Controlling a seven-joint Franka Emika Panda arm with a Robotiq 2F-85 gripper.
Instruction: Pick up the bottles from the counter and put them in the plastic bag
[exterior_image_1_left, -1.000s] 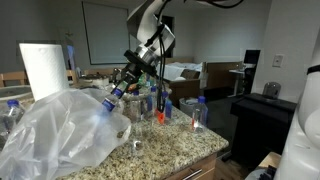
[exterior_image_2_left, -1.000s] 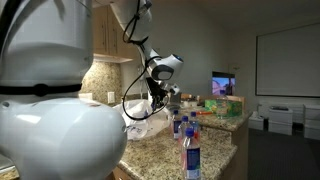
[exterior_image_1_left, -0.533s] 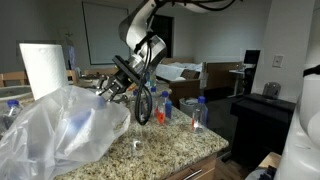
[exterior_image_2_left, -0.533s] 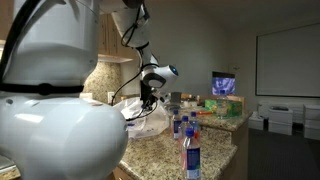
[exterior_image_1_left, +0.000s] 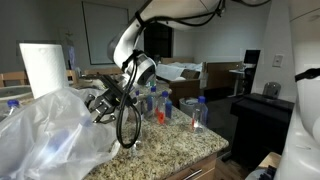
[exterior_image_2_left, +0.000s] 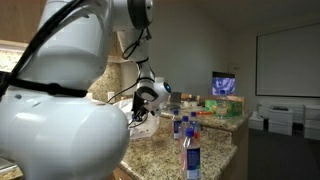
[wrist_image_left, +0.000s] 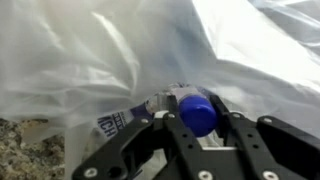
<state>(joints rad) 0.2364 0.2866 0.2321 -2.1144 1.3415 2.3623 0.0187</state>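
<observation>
Bottle (wrist_image_left: 192, 108) sits gripped inside claw (wrist_image_left: 198, 118), against plastic bag (wrist_image_left: 90, 50).

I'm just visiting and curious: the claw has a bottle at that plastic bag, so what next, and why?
Probably open the claw and let go. The wrist view shows the blue-capped bottle held in its grip, with the bag filling the view around it, so it should drop inside.
</observation>
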